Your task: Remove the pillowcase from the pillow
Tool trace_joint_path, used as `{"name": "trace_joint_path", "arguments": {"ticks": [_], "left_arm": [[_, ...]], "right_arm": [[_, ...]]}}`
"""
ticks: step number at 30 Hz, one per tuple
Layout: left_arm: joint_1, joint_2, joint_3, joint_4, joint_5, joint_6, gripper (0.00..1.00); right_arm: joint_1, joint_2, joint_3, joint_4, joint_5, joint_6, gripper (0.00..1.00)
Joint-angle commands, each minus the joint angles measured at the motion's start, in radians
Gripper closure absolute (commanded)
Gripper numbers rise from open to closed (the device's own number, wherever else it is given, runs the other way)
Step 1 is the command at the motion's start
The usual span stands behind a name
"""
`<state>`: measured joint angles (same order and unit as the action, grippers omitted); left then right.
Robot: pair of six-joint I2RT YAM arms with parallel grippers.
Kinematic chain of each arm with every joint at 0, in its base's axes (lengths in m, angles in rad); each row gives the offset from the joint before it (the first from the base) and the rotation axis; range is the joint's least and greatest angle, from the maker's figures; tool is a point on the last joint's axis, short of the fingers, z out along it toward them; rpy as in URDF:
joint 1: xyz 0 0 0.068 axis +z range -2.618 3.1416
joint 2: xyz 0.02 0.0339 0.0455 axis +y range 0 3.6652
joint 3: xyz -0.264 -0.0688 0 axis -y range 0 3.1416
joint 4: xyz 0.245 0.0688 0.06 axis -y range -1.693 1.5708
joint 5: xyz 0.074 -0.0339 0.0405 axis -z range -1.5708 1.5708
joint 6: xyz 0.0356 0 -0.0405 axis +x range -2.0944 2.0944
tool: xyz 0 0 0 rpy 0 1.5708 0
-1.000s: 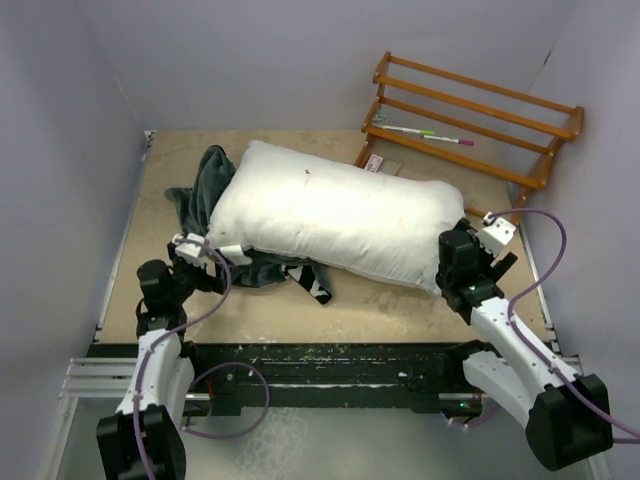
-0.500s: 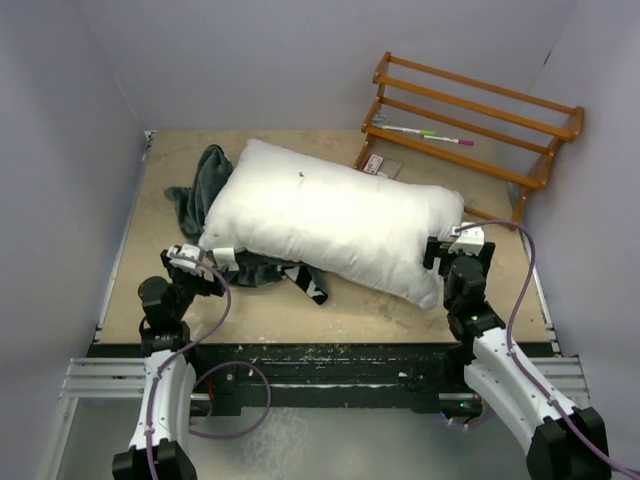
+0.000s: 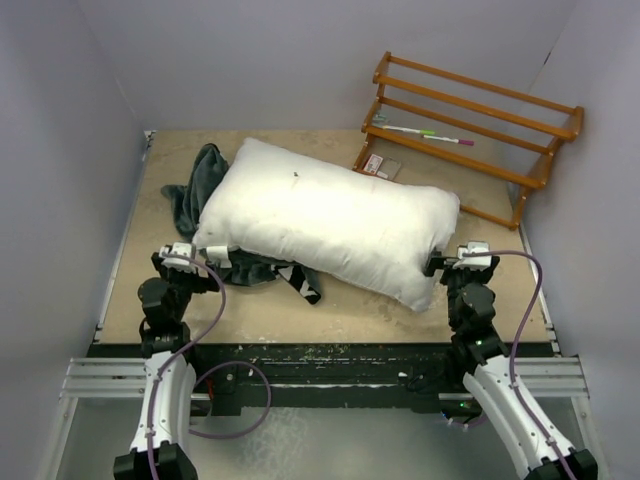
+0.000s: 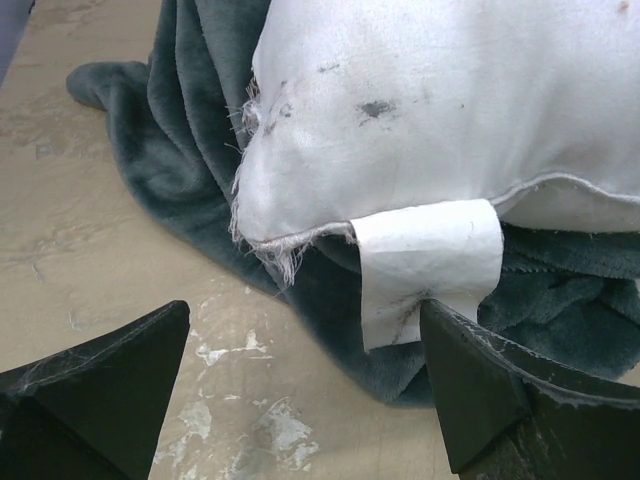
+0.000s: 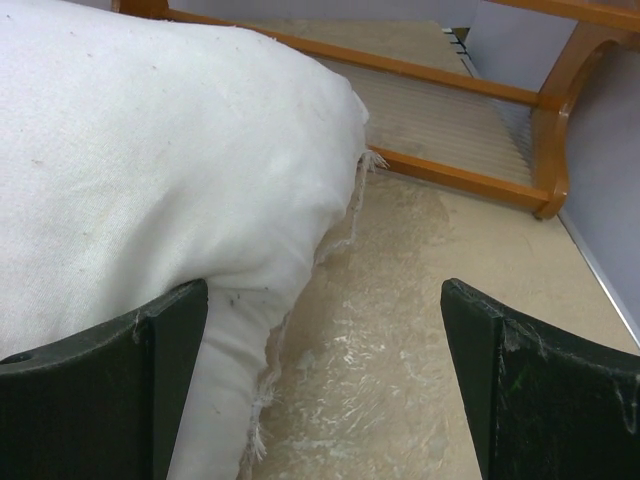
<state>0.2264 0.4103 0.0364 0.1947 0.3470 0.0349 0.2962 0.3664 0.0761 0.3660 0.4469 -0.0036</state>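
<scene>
The pillow (image 3: 325, 225) lies bare across the middle of the tabletop (image 3: 380, 312), running from far left to near right. It is wholly out of the pillowcase (image 3: 195, 185) and rests on top of it. The cover is a crumpled heap beneath the pillow's left end: its plush dark grey side spills out to the far left, and a fold of the zebra-striped side pokes out along the near edge. Nothing shows inside the cover.

The left hand (image 4: 305, 312) sits low at the pillow's near-left corner with its fingers (image 4: 120, 365) spread apart and holding nothing. Between them, its wrist view shows a frayed seam corner, a white fabric tag (image 4: 428, 262) hanging from the seam, and grey plush underneath.

The right hand (image 5: 325, 290) is at the pillow's near-right corner, also spread wide and empty. The corner bulges just beyond its left finger, and whether they touch cannot be told.

Against the far-right wall leans a wooden slatted rack (image 3: 470, 130). Two marker pens (image 3: 425, 134) lie on one of its shelves — one green-tipped, one pink — well apart from the pillow.
</scene>
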Motion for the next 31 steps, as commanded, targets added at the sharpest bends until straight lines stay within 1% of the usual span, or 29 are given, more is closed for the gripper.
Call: {"name": "trace_joint_path", "arguments": {"ticks": [1,4,6,11,15,24,29,31], "left_arm": [[-0.005,0.039,0.01,0.058,-0.017,-0.024,0.01],[-0.008,0.048,0.013,0.059,-0.017,-0.019,0.01],[-0.009,0.029,0.009,0.051,-0.016,-0.02,0.01],[-0.009,0.014,0.007,0.042,-0.014,-0.021,0.01],[-0.008,0.022,0.009,0.045,-0.011,-0.02,0.01],[-0.009,0.028,0.008,0.051,0.004,-0.012,0.01],[-0.011,0.086,0.018,0.081,0.033,0.004,0.01],[-0.012,0.063,0.014,0.069,0.031,0.003,0.01]], "right_arm": [[0.003,-0.049,-0.053,0.062,-0.047,-0.01,0.0],[0.0,-0.082,-0.059,0.051,0.01,0.029,0.0],[0.0,-0.079,-0.054,0.044,0.014,0.033,0.0],[0.001,-0.13,-0.058,0.01,0.021,0.034,0.0],[0.001,-0.102,-0.055,0.027,0.019,0.033,0.0],[0.001,-0.11,-0.057,0.023,0.021,0.034,0.0],[0.001,-0.112,-0.056,0.021,0.022,0.034,0.0],[0.001,-0.112,-0.056,0.022,0.021,0.034,0.0]]}}
